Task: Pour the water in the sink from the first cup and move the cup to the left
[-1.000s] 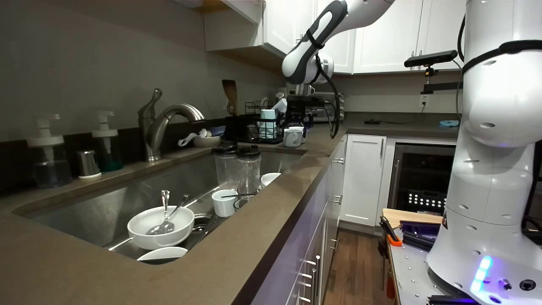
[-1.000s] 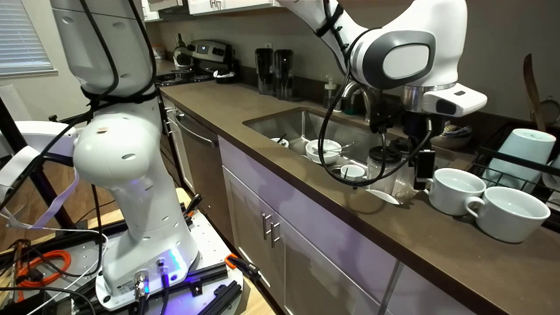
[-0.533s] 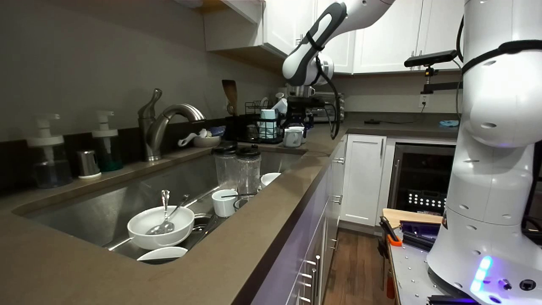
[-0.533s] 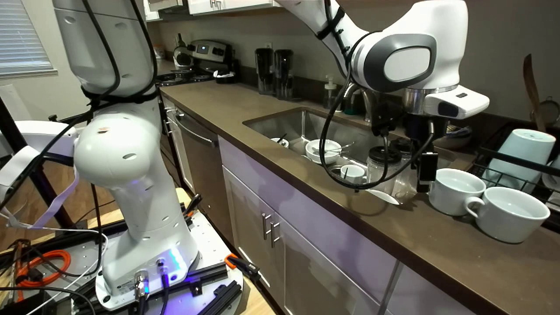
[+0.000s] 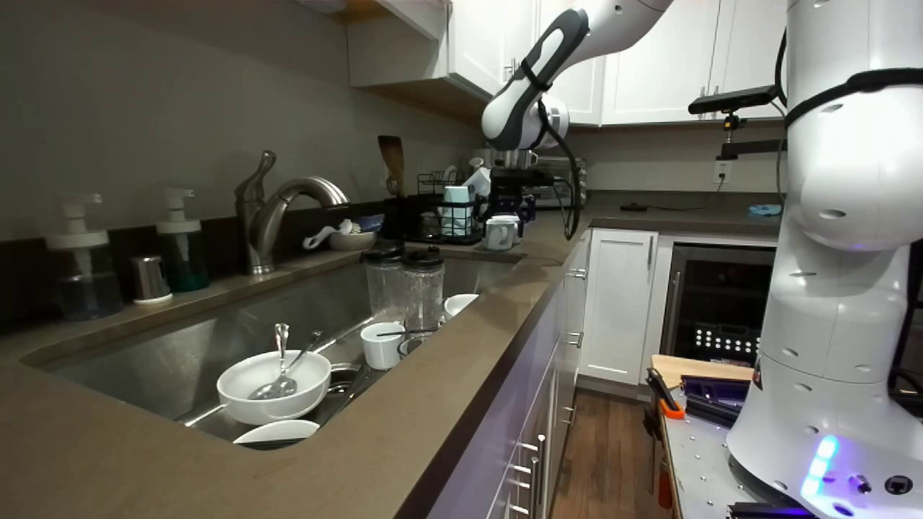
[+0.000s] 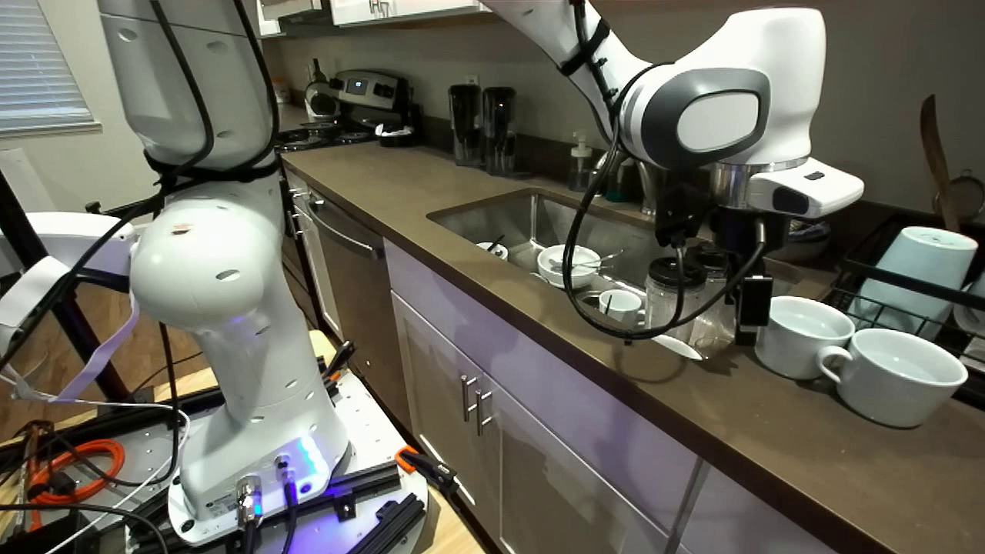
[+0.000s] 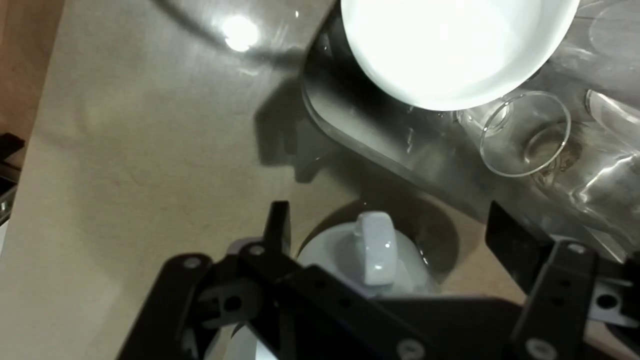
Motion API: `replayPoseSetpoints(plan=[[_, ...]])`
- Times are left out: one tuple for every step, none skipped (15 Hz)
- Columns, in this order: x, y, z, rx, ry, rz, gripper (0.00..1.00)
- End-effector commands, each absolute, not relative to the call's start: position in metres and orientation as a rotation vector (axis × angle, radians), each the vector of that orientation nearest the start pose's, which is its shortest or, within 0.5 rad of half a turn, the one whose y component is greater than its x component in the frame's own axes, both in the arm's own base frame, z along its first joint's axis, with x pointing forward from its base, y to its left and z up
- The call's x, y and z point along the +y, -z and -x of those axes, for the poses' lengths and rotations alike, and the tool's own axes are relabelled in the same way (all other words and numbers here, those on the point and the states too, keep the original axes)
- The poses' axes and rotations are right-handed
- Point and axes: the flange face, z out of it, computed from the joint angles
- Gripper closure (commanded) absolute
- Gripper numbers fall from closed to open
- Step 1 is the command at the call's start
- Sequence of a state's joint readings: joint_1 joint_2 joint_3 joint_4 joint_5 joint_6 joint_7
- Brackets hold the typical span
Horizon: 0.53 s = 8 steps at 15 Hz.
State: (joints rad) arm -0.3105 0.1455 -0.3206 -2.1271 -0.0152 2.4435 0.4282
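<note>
The rectangular steel sink (image 5: 209, 353) is holding a white bowl (image 5: 274, 411) of utensils (image 5: 277, 389). At frame right, the left round white cup (image 6: 800, 350) is standing upright on brown countertop (image 6: 769, 415), handle (image 7: 379, 247) pointing up the wrist frame between the black gripper's (image 7: 387, 215) parted fingers (image 7: 515, 245).

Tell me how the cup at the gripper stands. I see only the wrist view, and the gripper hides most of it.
Observer: In an exterior view, the cup stands upright on the counter, open mouth up.
Operator: Locate the faucet.
Observer: It stands between the wall and the sink.
Operator: Check the sink's end away from the gripper.
Observer: Toward that end, a bowl holds a spoon.
</note>
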Motion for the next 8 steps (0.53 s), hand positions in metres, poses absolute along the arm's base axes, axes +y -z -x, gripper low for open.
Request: replayPoseSetpoints(plan=[[-0.343,-0.3615,-0.4705,1.6,0.274,2.781,0.0],[-0.3441,-0.361,-0.4702,1.602,0.27,2.785,0.0],[-0.3453,-0.3605,-0.4699,1.607,0.272,2.787,0.04],[-0.3458,-0.3601,-0.4695,1.607,0.269,2.785,0.26],[-0.3465,-0.3595,-0.4691,1.61,0.27,2.785,0.28],[-0.3469,-0.3589,-0.469,1.613,0.272,2.784,0.31],[-0.3473,-0.3586,-0.4693,1.614,0.274,2.785,0.36],[-0.3477,-0.3582,-0.4699,1.617,0.277,2.786,0.44]])
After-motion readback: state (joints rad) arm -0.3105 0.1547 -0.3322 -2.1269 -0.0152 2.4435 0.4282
